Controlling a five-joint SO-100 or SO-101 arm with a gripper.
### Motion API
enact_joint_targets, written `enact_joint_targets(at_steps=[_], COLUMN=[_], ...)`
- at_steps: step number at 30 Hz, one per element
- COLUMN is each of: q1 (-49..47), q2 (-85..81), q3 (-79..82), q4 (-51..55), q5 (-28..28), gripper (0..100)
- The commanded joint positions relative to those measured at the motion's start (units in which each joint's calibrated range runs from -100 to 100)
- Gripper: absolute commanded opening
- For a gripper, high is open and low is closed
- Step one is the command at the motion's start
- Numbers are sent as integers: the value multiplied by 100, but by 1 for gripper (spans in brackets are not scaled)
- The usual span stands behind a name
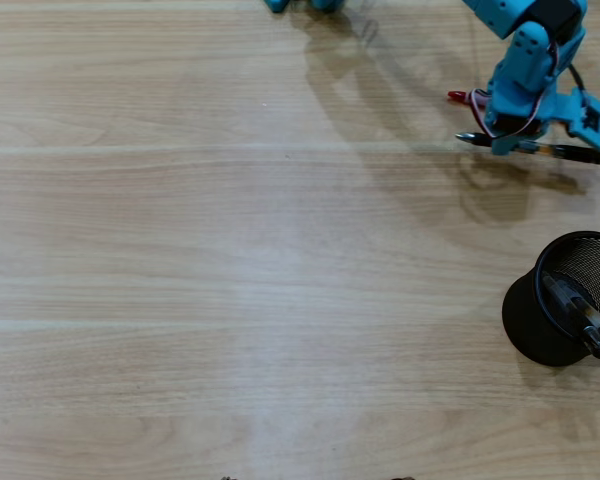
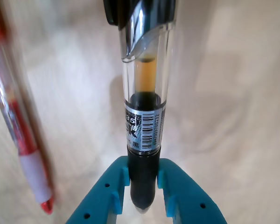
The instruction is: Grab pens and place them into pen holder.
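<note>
Wood-grain table, pale, fills both views, with my blue arm coming in at the top right of the overhead view. My gripper is clamped on a black pen: in the wrist view both teal fingers press the dark grip section near its tip, one on each side. Clear barrel with a barcode label and a black clip end runs straight away from my fingers, up the frame. In the overhead view the same pen lies roughly level under my wrist, tip poking out to the left, long end out to the right. Can't tell if it's off the table or resting on it.

Red pen lies on the table just to the left of my fingers in the wrist view, blurred, apart from the black one. Overhead shows only its red end sticking out left of my wrist.

Pen holder, black mesh, stands well below my gripper at the right edge of the overhead view, apart from it. Two pens already lean inside.
</note>
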Motion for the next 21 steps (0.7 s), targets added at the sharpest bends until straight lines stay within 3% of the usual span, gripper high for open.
enact_joint_targets(at_steps=[1,4,8,12,21], q1=[269,454,922,1148,1172], q2=[-879,-964,-794,-431,499], q3=[-1998,-2840,-2659,-1735,-558], q4=[-1026,-2212,-3811,-4593,-6364], q5=[-18,-75,-849,-1445,-1920], gripper=[2,2,2,2,2])
